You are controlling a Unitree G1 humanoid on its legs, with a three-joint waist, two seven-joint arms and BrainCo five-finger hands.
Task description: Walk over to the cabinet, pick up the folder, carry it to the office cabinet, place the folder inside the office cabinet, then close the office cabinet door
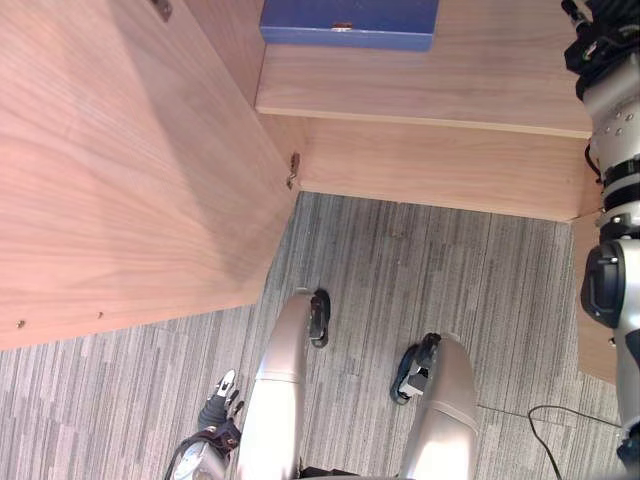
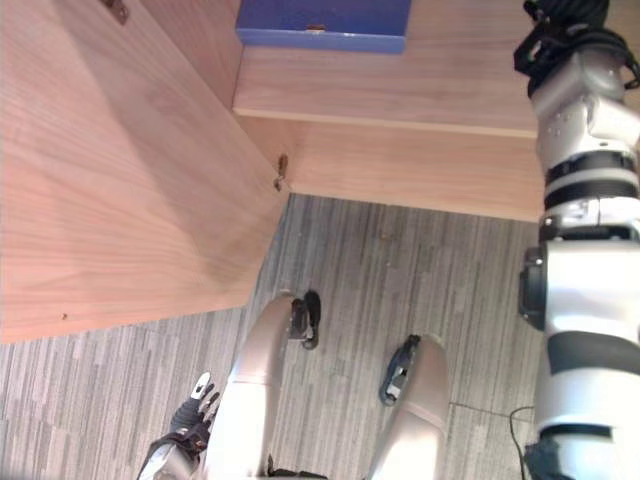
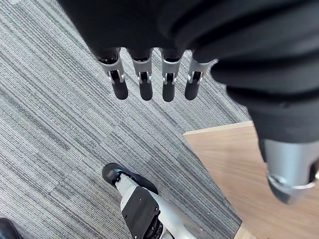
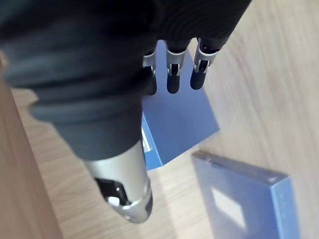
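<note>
The blue folder (image 1: 350, 22) is lying on the cabinet shelf (image 1: 420, 95) at 12 o'clock, its small label unreadable. The right hand (image 4: 172, 79) is hovering to the right of it, fingers straight, holding nothing. The left hand (image 3: 144, 84) is hanging relaxed at 7 o'clock.

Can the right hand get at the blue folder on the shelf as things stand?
Probably yes: the right hand hangs open to the right of the blue folder, nothing lies between them, and the cabinet door stands swung wide.
</note>
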